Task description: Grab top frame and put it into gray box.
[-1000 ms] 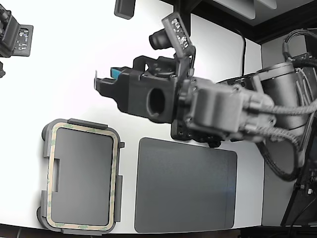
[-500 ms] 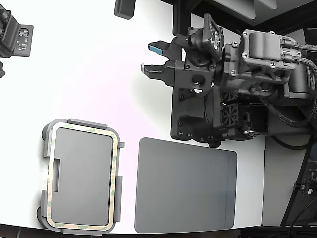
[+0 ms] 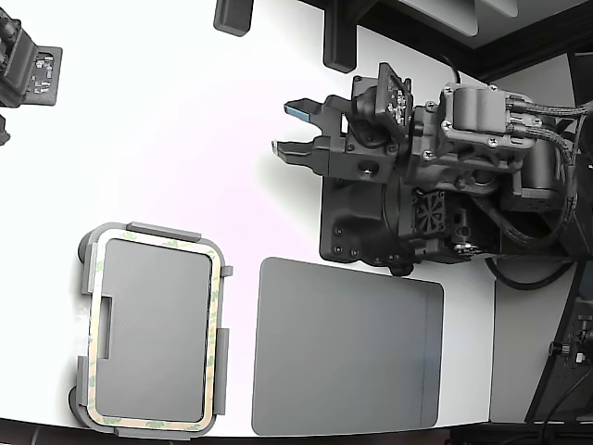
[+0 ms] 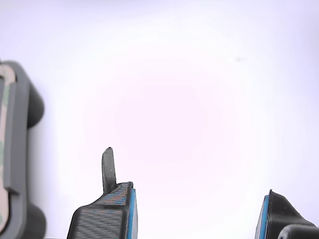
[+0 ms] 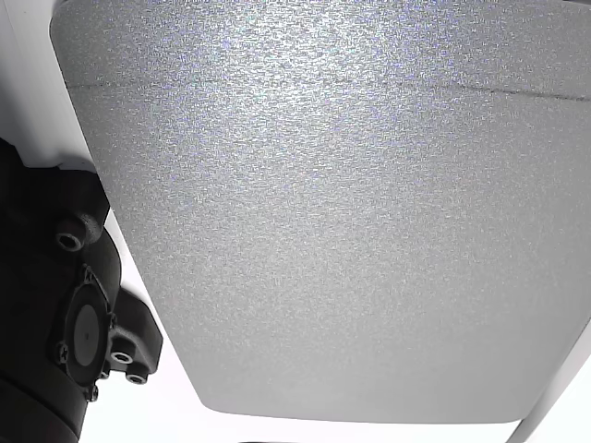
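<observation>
The light gray box [image 3: 162, 231] lies at the exterior view's lower left. The beige-tan, green-mottled top frame [image 3: 214, 343] lies flat on its rim, with the box floor showing through the open centre. My gripper [image 3: 283, 128] is open and empty above the white table, well off to the upper right of the box in the exterior view. In the wrist view the gripper [image 4: 197, 209] shows two blue-padded fingers [image 4: 117, 209] spread apart with nothing between them. An edge of the box [image 4: 20, 139] and a strip of the frame [image 4: 4, 129] show at that picture's side.
A darker gray flat mat [image 3: 347, 348] lies beside the box; it fills the other view [image 5: 351, 212]. The black arm base [image 3: 371, 232] stands behind the mat. A black device [image 3: 28, 69] sits at the exterior view's upper left, and a small black object [image 3: 233, 16] at the top edge.
The arm has folded back toward the exterior view's right. The open gripper has moved right, away from the box. The frame and box have not moved.
</observation>
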